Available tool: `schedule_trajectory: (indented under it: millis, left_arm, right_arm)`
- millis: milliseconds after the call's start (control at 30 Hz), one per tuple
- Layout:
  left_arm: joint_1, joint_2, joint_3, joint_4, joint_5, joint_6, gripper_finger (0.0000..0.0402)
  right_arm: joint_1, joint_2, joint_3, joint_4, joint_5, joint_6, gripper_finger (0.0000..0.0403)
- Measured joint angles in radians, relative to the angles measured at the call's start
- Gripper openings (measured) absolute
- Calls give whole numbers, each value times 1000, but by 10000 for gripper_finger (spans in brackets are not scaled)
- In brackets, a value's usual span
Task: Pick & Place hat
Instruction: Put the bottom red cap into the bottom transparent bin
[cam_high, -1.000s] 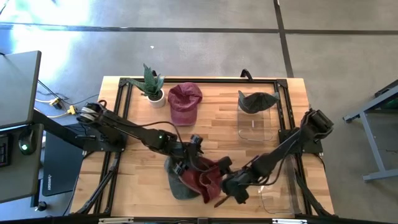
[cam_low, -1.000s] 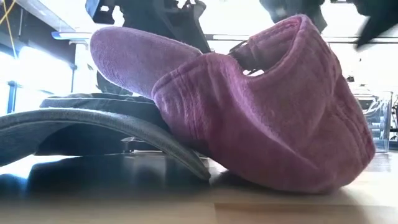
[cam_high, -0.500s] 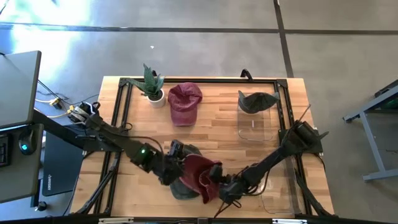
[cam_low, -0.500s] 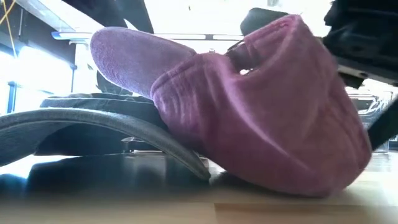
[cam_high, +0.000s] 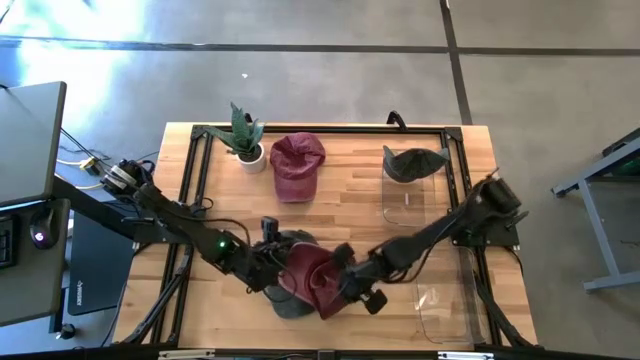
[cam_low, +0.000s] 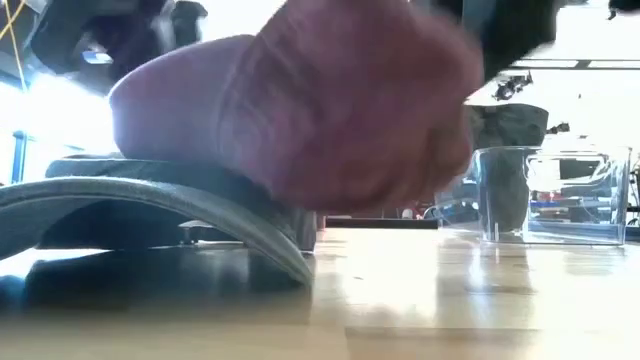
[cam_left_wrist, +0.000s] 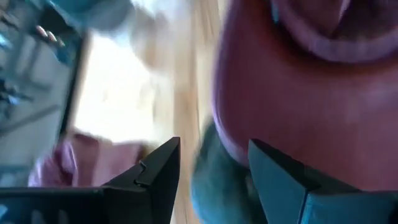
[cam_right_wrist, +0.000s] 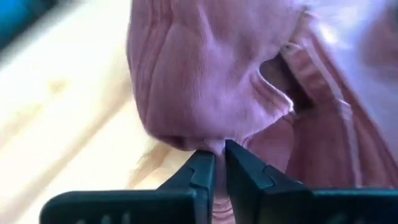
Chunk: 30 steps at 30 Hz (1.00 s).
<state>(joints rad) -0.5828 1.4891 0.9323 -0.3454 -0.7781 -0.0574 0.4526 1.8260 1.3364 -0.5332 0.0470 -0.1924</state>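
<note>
My right gripper (cam_right_wrist: 219, 163) pinches a fold of the maroon hat (cam_high: 312, 280), which hangs above the grey hat (cam_high: 290, 303) near the front of the surface (cam_high: 350, 200). My left gripper (cam_left_wrist: 211, 180) stands spread beside it. Grasp made; placing remains.

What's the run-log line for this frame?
right gripper: shut on crumpled maroon fabric hat | left gripper: open, beside it | hat: held above grey cap, front of wooden table
</note>
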Motion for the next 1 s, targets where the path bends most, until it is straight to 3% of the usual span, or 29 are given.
schedule_trajectory:
  millis: [167, 333, 500, 600, 700, 900, 1000]
  left_arm:
    - [-1, 0, 20, 202, 8, 189, 182]
    - [-3, 0, 59, 345, 39, 364, 182]
    - [-57, -15, 76, 324, -95, 390, 182]
    - [-80, -18, 74, 275, -24, 324, 182]
    - [-85, -10, 42, 273, 96, 226, 182]
    - [-15, 49, -18, 416, 95, 80, 182]
    - [80, 90, -18, 504, 273, 31, 183]
  right_arm:
    - [-75, -113, 132, -194, -209, 236, 17]
    - [-183, -174, 184, -211, -458, 398, 10]
    - [-236, -176, 206, -215, -713, 438, 16]
    - [-221, -192, 226, -229, -802, 430, 8]
    - [-180, -230, 248, -250, -783, 429, 4]
    - [-68, -317, 254, -258, -554, 476, 3]
    - [-33, -327, 253, -260, -492, 482, 3]
